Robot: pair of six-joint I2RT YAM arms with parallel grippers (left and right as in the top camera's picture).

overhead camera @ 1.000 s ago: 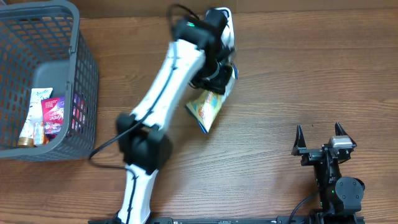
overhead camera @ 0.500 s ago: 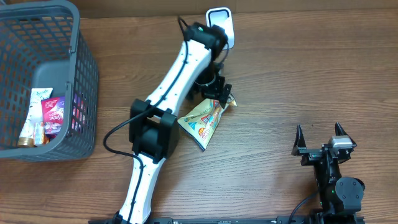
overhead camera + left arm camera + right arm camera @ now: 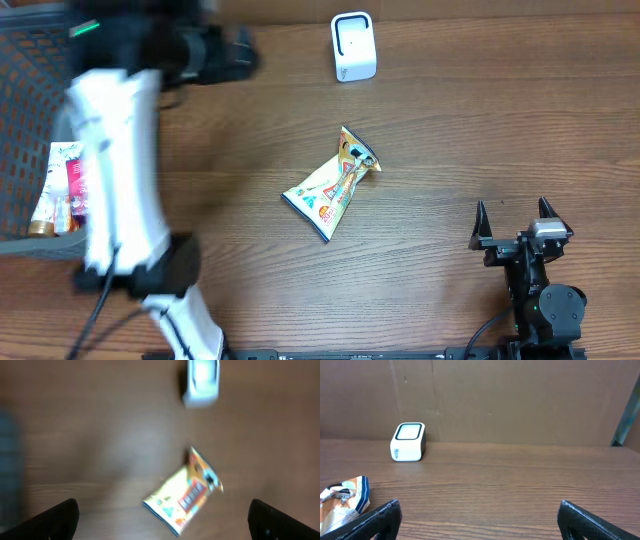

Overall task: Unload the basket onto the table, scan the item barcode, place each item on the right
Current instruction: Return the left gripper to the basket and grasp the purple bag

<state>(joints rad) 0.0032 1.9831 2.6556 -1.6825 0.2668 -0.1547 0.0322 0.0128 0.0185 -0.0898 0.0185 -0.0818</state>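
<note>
Snack packet (image 3: pixel 332 185): lies flat on the counter (image 3: pixel 470 120) in the middle of the scene, printed face up, one corner pointing toward the scanner. Nothing touches it. No barcode can be made out on the face that shows.
Basket (image 3: pixel 35 243): grey mesh, far left. A few small sachets (image 3: pixel 70 185) stand inside against its wall.
Left gripper (image 3: pixel 232 55): blurred in the overhead view, up near the basket's top corner and well apart from the packet. Its own wrist camera shows the two fingers spread wide at the frame edges, with nothing between them.
Scanner (image 3: pixel 353 46): small white box at the far edge of the counter, upright, near the packet but not touching it.
Right gripper (image 3: pixel 512 208): parked at the near right, jaws apart and empty, far from everything else.
Step in hand: judged from the layout, this is a gap between scans. No item is held, and the left arm's position suggests a pick from the basket comes next.
Next move calls for: lowering the spread jaws into the basket over a single sachet and closing on that one alone. The item must then be lifted clear of the mesh and turned so its barcode faces the scanner window.
</note>
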